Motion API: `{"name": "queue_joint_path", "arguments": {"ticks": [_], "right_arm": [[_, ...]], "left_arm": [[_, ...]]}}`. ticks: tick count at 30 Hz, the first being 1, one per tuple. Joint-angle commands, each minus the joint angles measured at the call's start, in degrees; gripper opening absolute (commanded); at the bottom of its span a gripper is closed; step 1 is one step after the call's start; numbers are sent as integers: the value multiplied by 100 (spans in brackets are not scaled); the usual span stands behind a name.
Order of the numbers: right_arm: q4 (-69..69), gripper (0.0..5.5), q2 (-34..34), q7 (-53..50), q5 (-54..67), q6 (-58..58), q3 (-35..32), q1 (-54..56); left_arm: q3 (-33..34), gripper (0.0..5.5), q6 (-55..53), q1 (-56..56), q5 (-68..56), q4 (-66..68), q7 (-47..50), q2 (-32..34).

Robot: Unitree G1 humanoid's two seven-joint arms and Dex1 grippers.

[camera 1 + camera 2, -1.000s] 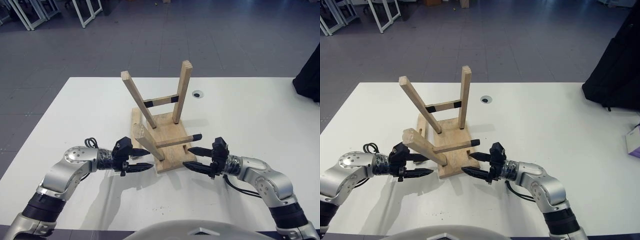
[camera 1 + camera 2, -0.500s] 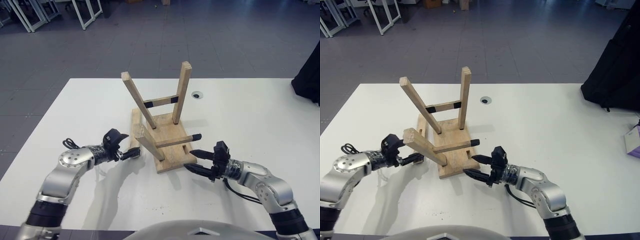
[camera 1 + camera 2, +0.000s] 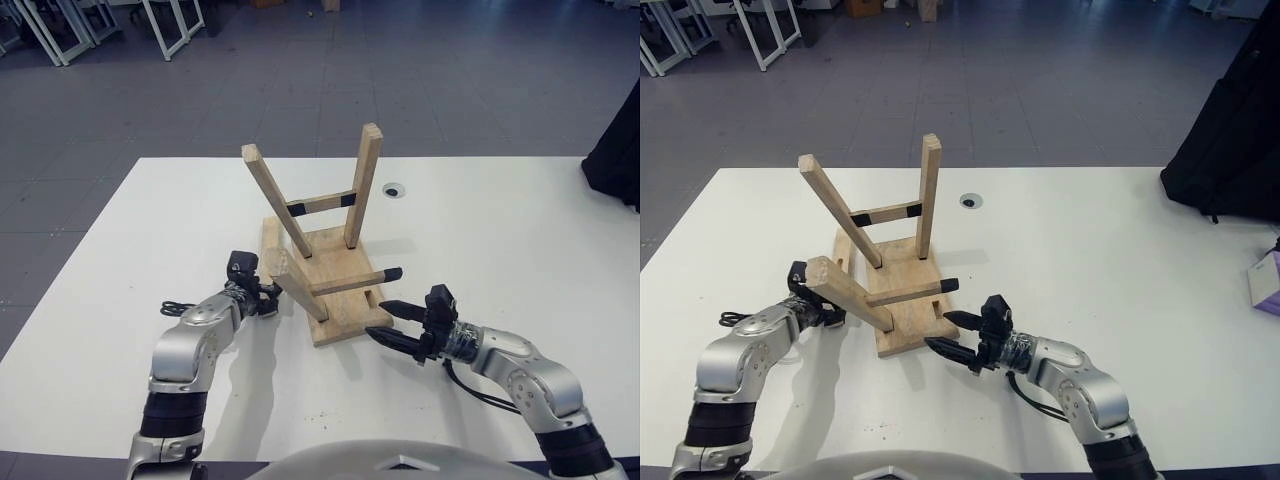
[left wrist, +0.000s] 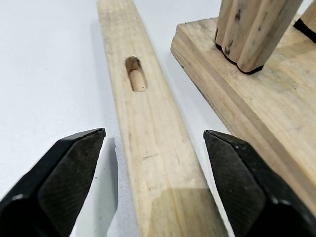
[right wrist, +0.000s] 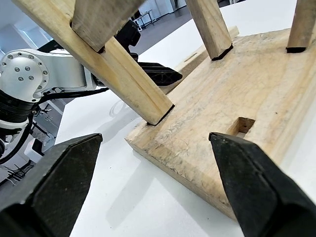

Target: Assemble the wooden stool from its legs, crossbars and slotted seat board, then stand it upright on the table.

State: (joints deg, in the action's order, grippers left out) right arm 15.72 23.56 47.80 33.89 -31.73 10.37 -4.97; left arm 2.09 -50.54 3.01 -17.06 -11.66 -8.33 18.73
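The stool stands upside down. Its seat board (image 3: 345,308) lies flat on the white table. Two back legs (image 3: 365,180) rise from it, joined by a crossbar (image 3: 322,203). A front leg (image 3: 297,287) leans up from it, and its crossbar (image 3: 350,282) ends free in a black tip. A loose leg (image 4: 148,138) with a dowel hole lies on the table beside the board's left edge. My left gripper (image 3: 262,300) is open, one finger on each side of that leg's near end. My right gripper (image 3: 385,322) is open at the board's near right corner, facing an empty slot (image 5: 242,124).
A cable hole (image 3: 395,188) sits in the table behind the stool. A black bag (image 3: 1230,120) stands off the table's far right and a small box (image 3: 1268,280) lies at the right edge. There is bare table to the right and in front.
My left gripper has swung away from the board's near edge and further out, to the loose leg on the left. My right gripper has hardly moved.
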Motion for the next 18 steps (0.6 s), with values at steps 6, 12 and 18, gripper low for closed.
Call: {"name": "queue_joint_path", "arguments": {"ticks": [6, 12, 18], "right_arm": [[1, 400, -13, -75, -270, 128, 114, 36], [-91, 400, -71, -118, -270, 150, -17, 101], [-157, 400, -40, -95, -347, 215, -45, 123]], "left_arm": [[217, 370, 40, -77, 198, 830, 20, -67], [368, 329, 222, -242, 71, 969, -252, -116], [850, 252, 543, -353, -180, 931, -175, -425]]}}
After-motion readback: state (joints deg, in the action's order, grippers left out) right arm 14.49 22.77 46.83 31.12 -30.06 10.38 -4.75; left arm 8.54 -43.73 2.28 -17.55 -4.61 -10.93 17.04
